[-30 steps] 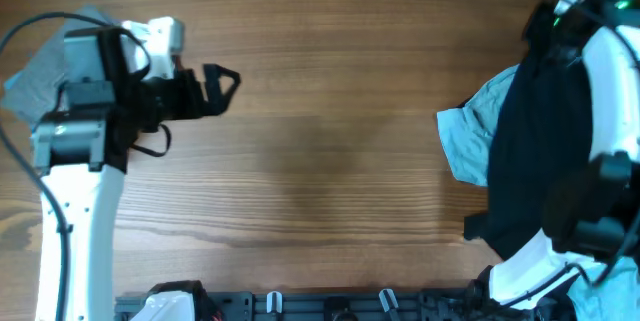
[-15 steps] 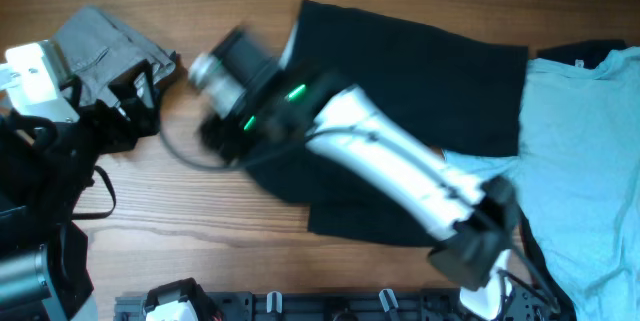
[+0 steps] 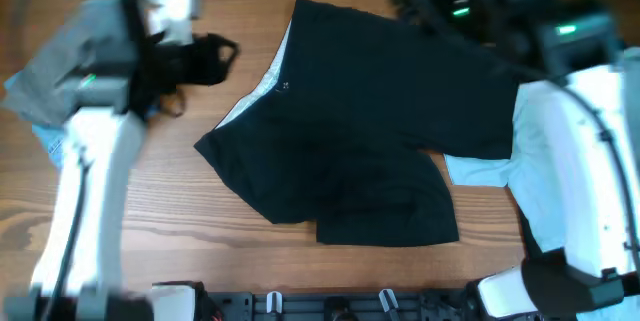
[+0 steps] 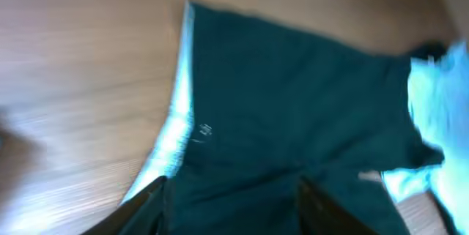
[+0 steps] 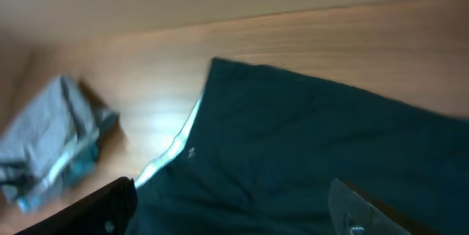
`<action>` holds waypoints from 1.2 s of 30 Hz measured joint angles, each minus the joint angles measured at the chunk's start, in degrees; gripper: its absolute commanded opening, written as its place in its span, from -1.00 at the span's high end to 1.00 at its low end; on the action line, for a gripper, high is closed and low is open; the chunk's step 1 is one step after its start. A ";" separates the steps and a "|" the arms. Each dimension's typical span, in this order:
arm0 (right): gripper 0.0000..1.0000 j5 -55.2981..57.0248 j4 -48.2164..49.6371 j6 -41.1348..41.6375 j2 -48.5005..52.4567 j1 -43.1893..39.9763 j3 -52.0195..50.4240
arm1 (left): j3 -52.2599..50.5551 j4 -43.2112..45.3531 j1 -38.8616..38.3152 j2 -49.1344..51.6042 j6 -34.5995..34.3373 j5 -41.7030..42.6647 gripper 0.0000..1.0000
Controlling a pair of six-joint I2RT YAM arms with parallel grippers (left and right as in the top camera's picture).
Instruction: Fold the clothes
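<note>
Though the black shorts [image 3: 360, 131] lie spread flat ahead of both, neither holds anything: the left gripper [image 4: 231, 207] is half open and closing, the pale waistband [image 4: 176, 125] before its jaws. The right gripper [image 5: 234, 204] gapes wider, with the grey trousers [image 5: 47, 136] off to their left on the table [image 5: 220, 1].

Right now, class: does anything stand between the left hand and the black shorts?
Nothing visible does. Only bare table lies between the open left hand and the black shorts, whose pale waistband edge faces it.
</note>
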 measured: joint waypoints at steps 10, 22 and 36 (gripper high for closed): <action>-0.75 -4.90 -3.91 3.58 1.79 -12.63 0.00 | -0.15 23.47 -7.69 28.68 2.34 0.55 0.33; -0.72 -5.25 -3.85 3.74 4.68 -12.63 0.00 | -0.09 27.85 -8.70 38.86 2.71 -0.35 0.92; -0.61 -4.33 -4.81 3.63 4.68 -12.63 0.00 | 2.47 21.94 -5.90 38.71 -1.40 -14.16 0.92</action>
